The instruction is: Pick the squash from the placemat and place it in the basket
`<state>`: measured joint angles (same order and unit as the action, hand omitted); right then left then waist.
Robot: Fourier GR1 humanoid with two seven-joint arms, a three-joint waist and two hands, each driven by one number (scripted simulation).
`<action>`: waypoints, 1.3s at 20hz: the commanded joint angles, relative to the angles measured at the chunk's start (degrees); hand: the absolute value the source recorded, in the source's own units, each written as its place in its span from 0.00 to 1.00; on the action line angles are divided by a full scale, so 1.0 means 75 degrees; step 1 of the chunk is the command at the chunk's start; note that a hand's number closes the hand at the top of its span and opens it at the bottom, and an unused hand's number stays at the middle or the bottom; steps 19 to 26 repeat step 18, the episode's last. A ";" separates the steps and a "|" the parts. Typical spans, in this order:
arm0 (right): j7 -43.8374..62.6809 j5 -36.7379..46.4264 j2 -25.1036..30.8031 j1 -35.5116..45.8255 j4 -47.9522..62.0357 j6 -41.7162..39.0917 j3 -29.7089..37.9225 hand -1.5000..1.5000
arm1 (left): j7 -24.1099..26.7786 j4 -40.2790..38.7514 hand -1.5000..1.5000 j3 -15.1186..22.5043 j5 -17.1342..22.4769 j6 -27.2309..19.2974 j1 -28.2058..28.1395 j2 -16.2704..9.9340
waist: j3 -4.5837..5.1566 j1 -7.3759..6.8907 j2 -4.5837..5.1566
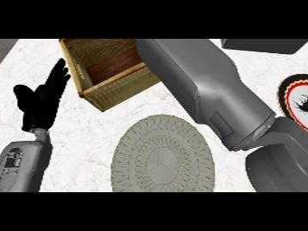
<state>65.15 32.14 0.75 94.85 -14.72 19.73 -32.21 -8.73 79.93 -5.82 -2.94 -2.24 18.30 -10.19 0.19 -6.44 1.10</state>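
Placemat [161, 153], round, woven, at 6 o'clock on the bench [76, 135]: you find it bare, so the squash is off it, though you cannot see the squash anywhere. Basket [109, 72], at 11 o'clock: the right forearm [203, 85] reaches over it, hiding its robot hand, so whether that hand holds the squash you cannot tell, and placement looks near but unconfirmed. Left robot hand [43, 101], at 9 o'clock: resting, fingers straight and spread, holding nothing.

Wicker basket [116, 92] lies just beyond round placemat [161, 155].

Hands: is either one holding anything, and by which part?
Left hand holds nothing, fingers straight. The right arm reaches over the basket; its hand is hidden, so that cannot be told.
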 commanded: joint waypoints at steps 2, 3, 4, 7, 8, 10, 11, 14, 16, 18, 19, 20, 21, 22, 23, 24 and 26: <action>0.1793 0.0160 -0.0095 0.0310 0.0049 0.2217 0.0234 0.00 | -0.0091 -0.0038 0.50 -0.0056 -0.0043 -0.0154 0.0092 0.0030 | -0.0004 0.0248 -0.0073; 0.1732 0.0103 -0.0095 0.0029 -0.0016 0.2488 0.0286 0.00 | -0.0064 0.0042 0.50 -0.0116 0.0041 0.0042 -0.0110 -0.0140 | -0.0007 0.0212 -0.0096; 0.1809 0.0050 -0.0095 0.0302 -0.0021 0.2544 0.0459 0.00 | 0.0176 -0.0160 0.50 -0.0059 -0.0133 -0.0201 -0.0326 0.0054 | -0.0008 0.0455 -0.0148; 0.2055 0.0116 -0.0095 0.0463 -0.0044 0.3244 0.0568 0.00 | -0.0007 -0.0064 0.50 -0.0189 0.0017 -0.0125 -0.0299 -0.0043 | -0.0007 0.0485 -0.0227; 0.2003 0.0088 -0.0095 0.0417 -0.0066 0.3335 0.0652 0.00 | 0.0021 0.0014 0.50 -0.0271 0.0009 -0.0194 -0.0379 -0.0085 | -0.0017 0.0604 -0.0276; 0.1927 0.0023 -0.0095 0.0379 -0.0158 0.3548 0.0807 0.00 | 0.0132 -0.0050 0.50 -0.0470 0.0062 -0.0168 -0.0517 -0.0252 | -0.0020 0.0770 -0.0320; 0.1868 0.0144 -0.0095 0.0017 -0.0201 0.3856 0.0644 0.00 | 0.0091 0.0031 0.50 -0.0331 0.0106 -0.0031 -0.0598 -0.0176 | -0.0019 0.0763 -0.0334; 0.1864 0.0013 -0.0096 -0.0250 -0.0672 0.3772 0.0573 0.00 | 0.0023 0.0101 0.50 -0.0298 0.0114 -0.0036 -0.0730 -0.0124 | -0.0017 0.0772 -0.0381; 0.1621 -0.0070 -0.0096 -0.0517 -0.0950 0.4053 0.0685 0.00 | -0.0005 0.0081 0.50 -0.0464 0.0080 -0.0085 -0.0805 -0.0305 | -0.0029 0.0962 -0.0419; 0.1680 0.0040 -0.0096 -0.0841 -0.1223 0.4260 0.0393 0.00 | -0.0026 0.0292 0.50 -0.0514 0.0199 -0.0023 -0.0888 -0.0318 | -0.0022 0.0841 -0.0414; 0.1680 0.0040 -0.0096 -0.0841 -0.1223 0.4260 0.0393 0.00 | -0.0026 0.0292 0.50 -0.0514 0.0199 -0.0023 -0.0888 -0.0318 | -0.0022 0.0841 -0.0414; 0.1680 0.0040 -0.0096 -0.0841 -0.1223 0.4260 0.0393 0.00 | -0.0026 0.0292 0.50 -0.0514 0.0199 -0.0023 -0.0888 -0.0318 | -0.0022 0.0841 -0.0414; 0.1680 0.0040 -0.0096 -0.0841 -0.1223 0.4260 0.0393 0.00 | -0.0026 0.0292 0.50 -0.0514 0.0199 -0.0023 -0.0888 -0.0318 | -0.0022 0.0841 -0.0414; 0.1680 0.0040 -0.0096 -0.0841 -0.1223 0.4260 0.0393 0.00 | -0.0026 0.0292 0.50 -0.0514 0.0199 -0.0023 -0.0888 -0.0318 | -0.0022 0.0841 -0.0414; 0.1680 0.0040 -0.0096 -0.0841 -0.1223 0.4260 0.0393 0.00 | -0.0026 0.0292 0.50 -0.0514 0.0199 -0.0023 -0.0888 -0.0318 | -0.0022 0.0841 -0.0414; 0.1680 0.0040 -0.0096 -0.0841 -0.1223 0.4260 0.0393 0.00 | -0.0026 0.0292 0.50 -0.0514 0.0199 -0.0023 -0.0888 -0.0318 | -0.0022 0.0841 -0.0414; 0.1680 0.0040 -0.0096 -0.0841 -0.1223 0.4260 0.0393 0.00 | -0.0026 0.0292 0.50 -0.0514 0.0199 -0.0023 -0.0888 -0.0318 | -0.0022 0.0841 -0.0414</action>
